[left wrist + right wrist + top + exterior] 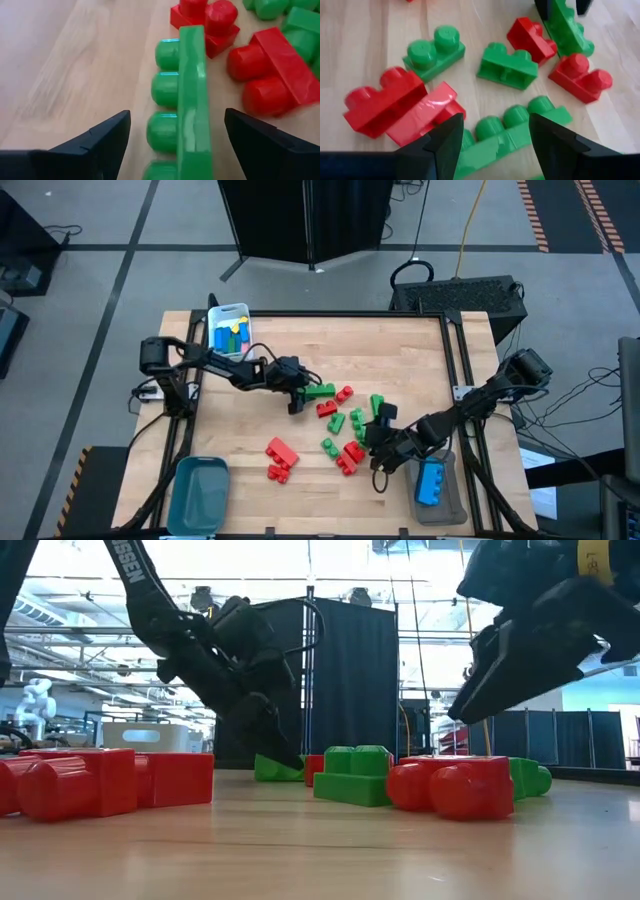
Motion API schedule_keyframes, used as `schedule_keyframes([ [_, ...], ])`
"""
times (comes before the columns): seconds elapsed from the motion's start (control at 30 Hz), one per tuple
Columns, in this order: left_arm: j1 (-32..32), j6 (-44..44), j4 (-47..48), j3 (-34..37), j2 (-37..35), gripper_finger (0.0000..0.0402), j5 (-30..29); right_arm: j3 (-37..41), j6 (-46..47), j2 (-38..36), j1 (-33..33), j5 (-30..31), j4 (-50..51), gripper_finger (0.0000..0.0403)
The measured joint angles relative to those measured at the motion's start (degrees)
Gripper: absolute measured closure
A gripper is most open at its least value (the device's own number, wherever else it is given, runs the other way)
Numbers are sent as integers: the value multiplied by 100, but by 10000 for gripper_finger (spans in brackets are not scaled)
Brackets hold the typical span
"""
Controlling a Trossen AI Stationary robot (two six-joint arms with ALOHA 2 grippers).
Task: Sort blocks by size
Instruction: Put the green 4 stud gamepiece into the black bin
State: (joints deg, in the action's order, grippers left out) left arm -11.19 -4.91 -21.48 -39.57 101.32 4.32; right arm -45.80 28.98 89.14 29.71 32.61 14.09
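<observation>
A long green brick [192, 100] lies on its side on the table, studs sideways; it also shows in the high view [320, 391]. My left gripper [297, 398] is open at table height, one finger on each side of this brick's near end [177, 150], with gaps showing. My right gripper [376, 436] is open and empty, held above a pile of red and green bricks [507, 70], over another long green brick [515, 127]. In the low view it hangs clear of the table [520, 650].
A white bin [230, 328] with blue, yellow and green bricks stands at the far left. A teal bin [200, 492] is at the near left. A grey bin [440, 490] holding a blue brick is at the near right. Two red bricks [282, 458] lie near the middle.
</observation>
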Motion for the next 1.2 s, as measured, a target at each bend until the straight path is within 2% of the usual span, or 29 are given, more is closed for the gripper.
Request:
schedule_keyframes([
  [0.27, -154, 7, -135, -9, 333, 94, 112, -2, -348, 0, -15, 68, -363, 188],
  [0.37, -224, 6, -130, -9, 340, 105, 297, -2, -459, 0, -15, 312, -363, 189],
  [0.47, -241, 7, -118, -9, 345, 141, 395, -2, -525, 0, -17, 569, -363, 199],
  [0.7, -240, 13, -93, -13, 347, 259, 466, -2, -699, 0, -38, 962, -589, 241],
  [0.93, -209, 7, -43, 9, 130, 261, 530, -4, -736, 0, -233, 1068, -707, 252],
  [1.2, 126, -79, -43, 5, -811, 257, 516, -5, -667, 0, -240, 1288, -1325, 246],
])
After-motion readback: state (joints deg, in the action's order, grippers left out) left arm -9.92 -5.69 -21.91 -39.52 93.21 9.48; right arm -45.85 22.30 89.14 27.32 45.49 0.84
